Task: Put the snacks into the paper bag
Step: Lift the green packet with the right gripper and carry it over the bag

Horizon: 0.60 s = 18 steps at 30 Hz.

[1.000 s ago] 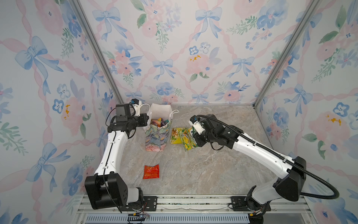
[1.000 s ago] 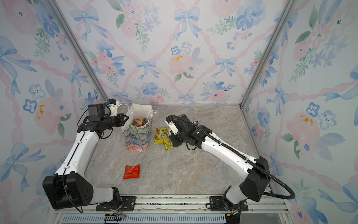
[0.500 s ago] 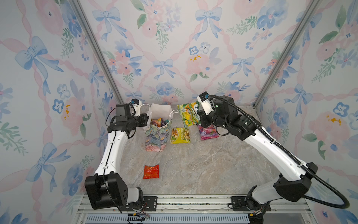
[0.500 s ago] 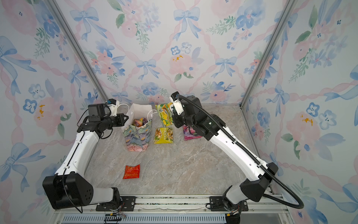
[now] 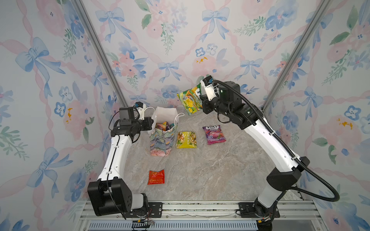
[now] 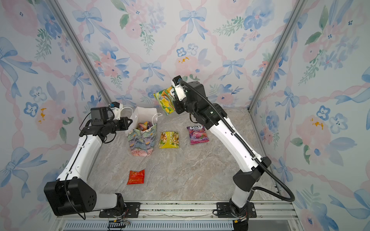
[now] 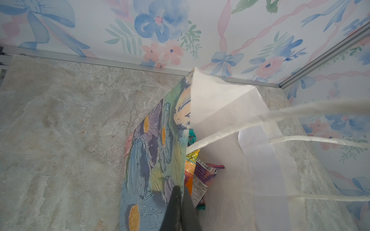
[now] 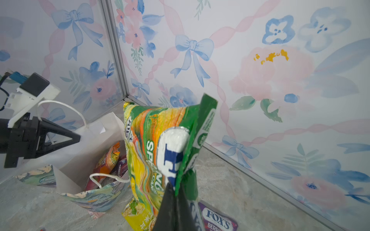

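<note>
By my reading you are past halfway: some snacks are bagged, one is in the air, and three wait on the table (image 5: 210,176).

Nearest to you, a small red packet (image 5: 156,177) lies flat, well in front of the paper bag (image 5: 161,144) and apart from everything else. Just beside the bag, on the right arm's side, a yellow packet (image 5: 186,140) lies flat. A purple packet (image 5: 213,134) lies beyond it, farther from the bag on the same side. No gripper touches any of the three.

The bag stands upright with its mouth open. It has a painted-flower print outside, plain white inside, and white cord handles (image 5: 179,118). The left gripper (image 7: 181,195) is clenched on the bag's side wall at the rim, with the paper between its fingers. I judge that this steadies the bag and keeps the mouth open. Several packets (image 5: 164,126) already sit inside, orange and purple among them, but you cannot count them from these views.

Higher than the bag's mouth and off to the right arm's side, the right gripper (image 8: 174,189) is pinched tight on a top corner of a green packet (image 5: 190,101). That packet hangs in the air, glossy, puffy and tilted, and it is not yet over the opening.
</note>
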### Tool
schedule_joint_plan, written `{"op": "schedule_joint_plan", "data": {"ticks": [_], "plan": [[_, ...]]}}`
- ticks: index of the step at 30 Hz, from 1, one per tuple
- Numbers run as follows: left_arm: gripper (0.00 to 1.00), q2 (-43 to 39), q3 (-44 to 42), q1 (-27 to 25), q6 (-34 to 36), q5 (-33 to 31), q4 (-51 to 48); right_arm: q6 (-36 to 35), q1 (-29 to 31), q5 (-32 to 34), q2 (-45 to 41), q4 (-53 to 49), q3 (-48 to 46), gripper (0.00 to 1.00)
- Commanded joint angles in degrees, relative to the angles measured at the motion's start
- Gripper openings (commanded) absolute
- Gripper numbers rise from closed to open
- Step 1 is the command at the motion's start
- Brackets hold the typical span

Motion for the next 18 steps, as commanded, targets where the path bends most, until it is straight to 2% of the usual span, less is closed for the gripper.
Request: {"op": "schedule_joint_plan", "data": {"ticks": [1, 9, 18], "plan": [[0.00, -0.57, -0.58, 0.44, -0.60, 0.26, -0.55, -1.57, 0.02, -2.08, 2.92, 1.16, 6.58, 0.00], [0.00, -0.47, -0.58, 0.62, -0.59, 0.31, -0.58, -3.97, 2.28, -6.03, 14.77, -4.55, 23.41, 0.00], [0.00, -0.23, -0.51, 0.84, -0.59, 0.61, -0.51, -7.63, 5.93, -7.30, 19.38, -3.34, 24.62, 0.00]]}}
